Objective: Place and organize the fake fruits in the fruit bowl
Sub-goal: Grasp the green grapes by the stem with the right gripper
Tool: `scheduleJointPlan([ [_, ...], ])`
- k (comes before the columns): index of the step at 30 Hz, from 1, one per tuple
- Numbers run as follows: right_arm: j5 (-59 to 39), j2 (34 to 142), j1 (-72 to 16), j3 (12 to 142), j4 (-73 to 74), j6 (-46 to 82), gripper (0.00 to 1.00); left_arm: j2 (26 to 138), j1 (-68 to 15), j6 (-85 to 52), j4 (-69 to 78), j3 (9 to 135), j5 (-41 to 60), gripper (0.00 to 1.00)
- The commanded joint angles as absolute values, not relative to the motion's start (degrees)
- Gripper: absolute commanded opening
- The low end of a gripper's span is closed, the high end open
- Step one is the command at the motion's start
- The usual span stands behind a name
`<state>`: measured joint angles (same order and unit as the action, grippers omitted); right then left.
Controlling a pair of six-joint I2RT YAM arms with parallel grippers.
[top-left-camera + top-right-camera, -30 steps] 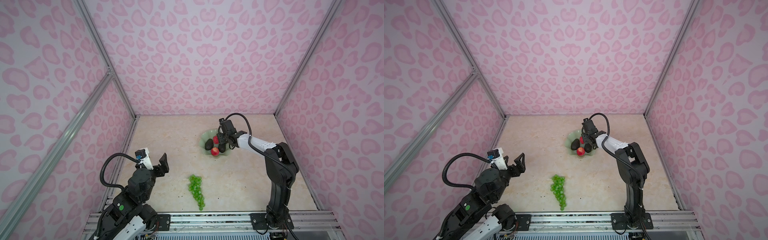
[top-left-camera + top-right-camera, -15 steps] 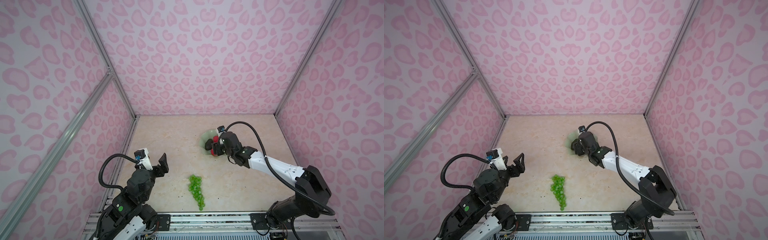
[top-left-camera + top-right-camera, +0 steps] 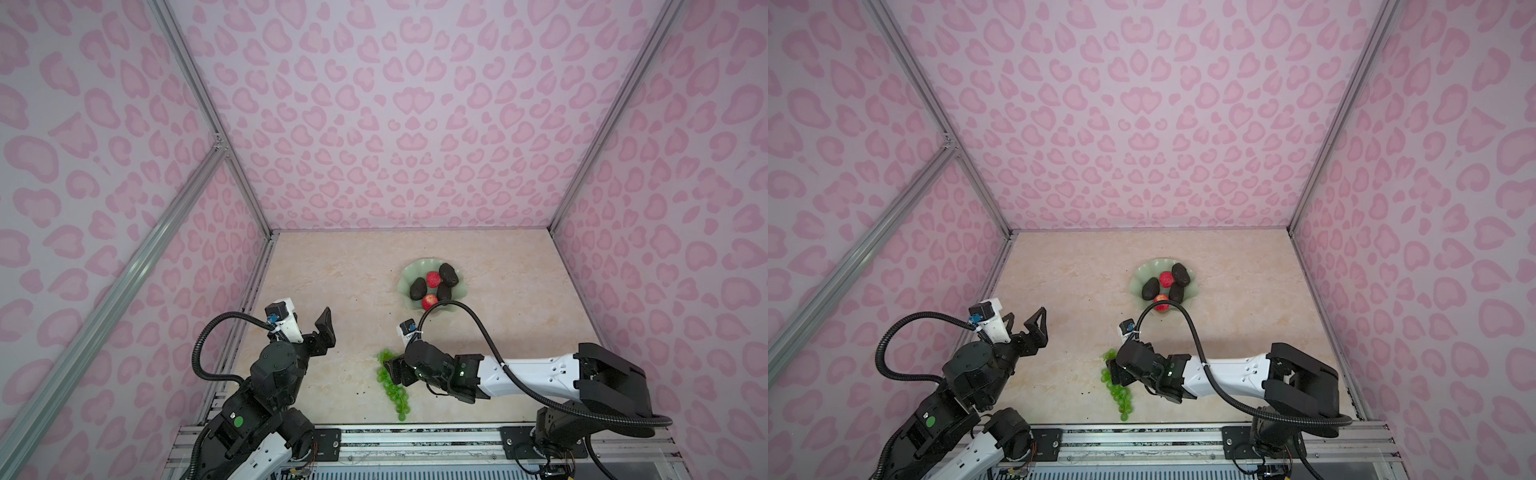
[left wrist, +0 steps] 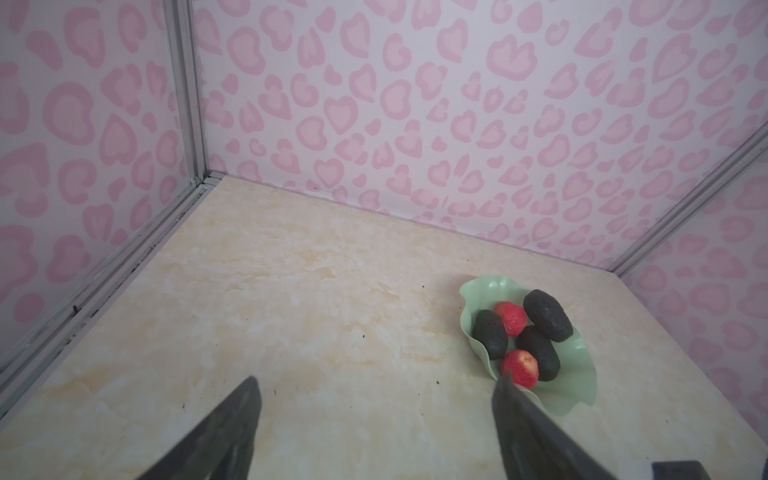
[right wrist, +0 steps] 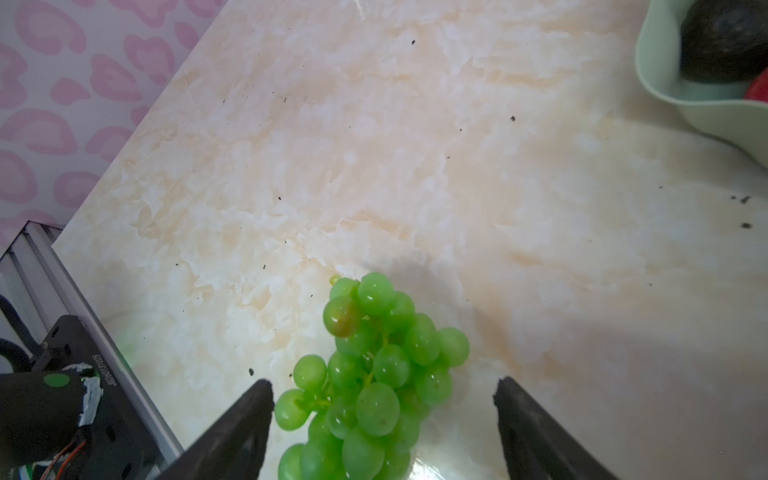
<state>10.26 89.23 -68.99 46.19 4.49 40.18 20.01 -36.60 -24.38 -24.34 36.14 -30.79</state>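
The pale green fruit bowl (image 3: 409, 272) (image 3: 1142, 270) sits mid-table and holds two red apples (image 3: 433, 279) (image 3: 429, 301) and three dark avocados (image 3: 449, 274) (image 3: 418, 289) (image 3: 444, 291). The bunch of green grapes (image 3: 392, 390) (image 5: 374, 365) lies on the table near the front edge. My right gripper (image 3: 390, 372) (image 5: 382, 386) is open and low over the bunch's upper end, a finger on either side, gripping nothing. My left gripper (image 3: 1023, 324) (image 4: 376, 381) hangs open and empty above the table's left side, facing the bowl (image 4: 582, 374).
Pink-patterned walls close in the table on three sides. An aluminium rail (image 3: 415, 432) runs along the front edge just in front of the grapes. The right arm's black cable (image 3: 478, 328) arches in front of the bowl's near rim.
My right arm has swung from the bowl down to the grapes at the front, and its jaws have opened wider. The left arm has stayed where it was.
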Motion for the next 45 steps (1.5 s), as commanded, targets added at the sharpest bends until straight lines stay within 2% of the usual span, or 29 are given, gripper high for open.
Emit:
scheduleJointPlan([
  [1, 11.40, 92.38, -69.14, 49.43, 2.90, 43.12, 0.84, 19.38, -36.56, -24.79, -23.99, 35.93, -30.55, 0.88],
  [8, 10.95, 100.05, -68.37, 57.42, -6.87, 45.58, 0.82, 18.34, -36.56, -24.87, -24.16, 35.86, -30.90, 0.88],
  [17, 6.40, 105.26, -67.12, 60.22, -8.47, 45.62, 0.79, 18.39, -36.61, -24.88, -24.21, 35.82, -30.95, 0.88],
  [23, 2.76, 107.78, -65.77, 60.55, -6.06, 45.09, 0.66, 18.28, -36.56, -24.87, -24.30, 35.87, -31.11, 0.88],
  [27, 2.47, 107.81, -65.48, 60.30, -3.57, 44.18, 0.48, 18.50, -36.56, -24.79, -24.26, 35.95, -31.45, 0.88],
  [30, 2.83, 106.53, -65.39, 59.03, 0.03, 43.34, 0.41, 18.57, -36.56, -24.70, -24.26, 35.95, -31.57, 0.88],
  [38, 1.85, 101.59, -63.30, 54.01, 11.33, 45.66, 0.33, 19.16, -36.56, -24.43, -24.24, 36.25, -31.64, 0.88],
  [45, 6.52, 95.35, -62.61, 54.19, 9.59, 42.79, 0.28, 19.29, -36.56, -24.43, -24.17, 36.28, -31.67, 0.88],
])
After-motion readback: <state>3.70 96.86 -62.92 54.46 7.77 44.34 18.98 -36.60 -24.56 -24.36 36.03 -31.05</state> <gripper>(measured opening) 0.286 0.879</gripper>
